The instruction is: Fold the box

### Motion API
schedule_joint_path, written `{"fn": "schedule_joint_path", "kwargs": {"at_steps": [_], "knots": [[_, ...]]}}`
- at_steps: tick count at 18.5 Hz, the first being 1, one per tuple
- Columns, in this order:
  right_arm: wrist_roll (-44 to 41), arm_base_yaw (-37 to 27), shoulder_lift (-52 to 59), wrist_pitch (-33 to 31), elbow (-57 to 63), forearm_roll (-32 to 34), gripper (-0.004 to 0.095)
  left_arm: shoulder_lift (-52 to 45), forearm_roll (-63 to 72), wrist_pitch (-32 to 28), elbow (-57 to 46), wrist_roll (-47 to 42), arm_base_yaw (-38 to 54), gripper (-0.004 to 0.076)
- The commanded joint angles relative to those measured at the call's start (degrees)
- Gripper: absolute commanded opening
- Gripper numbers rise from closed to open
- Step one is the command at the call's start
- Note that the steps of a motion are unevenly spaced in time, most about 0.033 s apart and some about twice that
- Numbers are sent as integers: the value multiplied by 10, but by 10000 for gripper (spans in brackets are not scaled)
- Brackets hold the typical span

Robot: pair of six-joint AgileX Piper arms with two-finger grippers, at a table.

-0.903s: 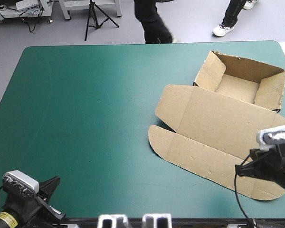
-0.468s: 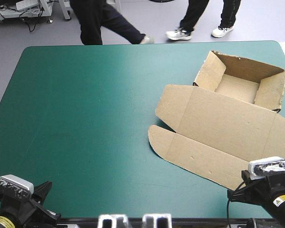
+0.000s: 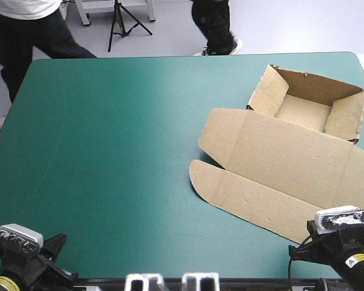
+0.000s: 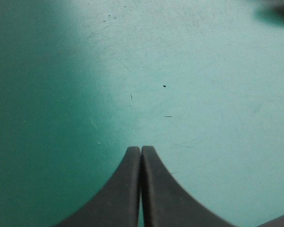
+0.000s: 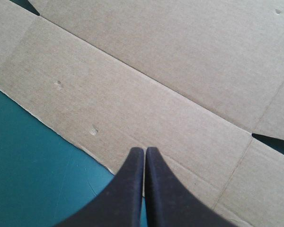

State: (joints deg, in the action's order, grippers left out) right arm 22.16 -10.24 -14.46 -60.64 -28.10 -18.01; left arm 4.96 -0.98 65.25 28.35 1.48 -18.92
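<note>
The box (image 3: 291, 163) sat open-trayed at the table's (image 3: 109, 151) right edge, folding seemingly finished; left gripper (image 4: 141, 150) and right gripper (image 5: 145, 151) — both pressed together — needed only parking.

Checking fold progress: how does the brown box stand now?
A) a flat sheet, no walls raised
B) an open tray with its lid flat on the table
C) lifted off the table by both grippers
B: the box has walls raised around its tray by the far right corner, the lid flat on the teal-green cover.
</note>
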Motion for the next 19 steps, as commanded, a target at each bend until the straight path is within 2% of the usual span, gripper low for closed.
{"fn": "schedule_joint_path", "kwargs": {"at_steps": [1,19], "knots": [[5,1,-5,30,-15,-10,-18,9,2,-33,13,-7,-1,-8],[5,1,-5,25,-15,-18,-18,9,2,-33,13,-7,-1,-8]]}}
